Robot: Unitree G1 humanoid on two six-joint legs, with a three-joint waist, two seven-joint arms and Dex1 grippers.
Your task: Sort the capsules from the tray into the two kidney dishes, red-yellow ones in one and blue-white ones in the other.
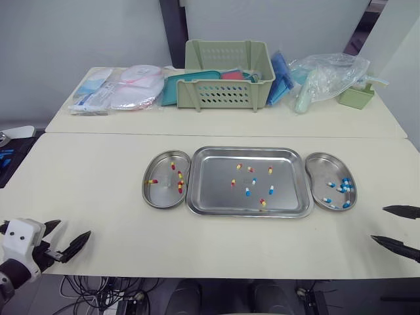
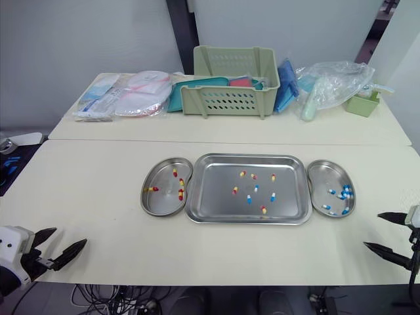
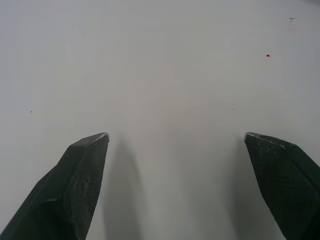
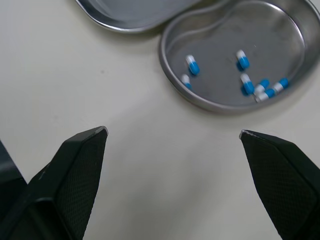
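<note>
A steel tray (image 1: 210, 203) sits mid-table holding several red-yellow capsules (image 1: 239, 167) and blue-white capsules (image 1: 247, 192). The left kidney dish (image 1: 156, 195) beside it holds several red-yellow capsules (image 1: 179, 186). The right kidney dish (image 1: 319, 167) holds several blue-white capsules (image 1: 345, 186), which the right wrist view also shows in the dish (image 4: 200, 35). My left gripper (image 1: 68, 237) is open and empty near the table's front left edge. My right gripper (image 1: 392, 226) is open and empty at the front right, just short of the right dish.
At the back stand a green slotted basket (image 1: 228, 77), packaged medical supplies (image 1: 118, 88) to its left, and a clear plastic bag (image 1: 327, 77) with a small green holder (image 1: 356, 96) to its right. A seam runs between the two tables.
</note>
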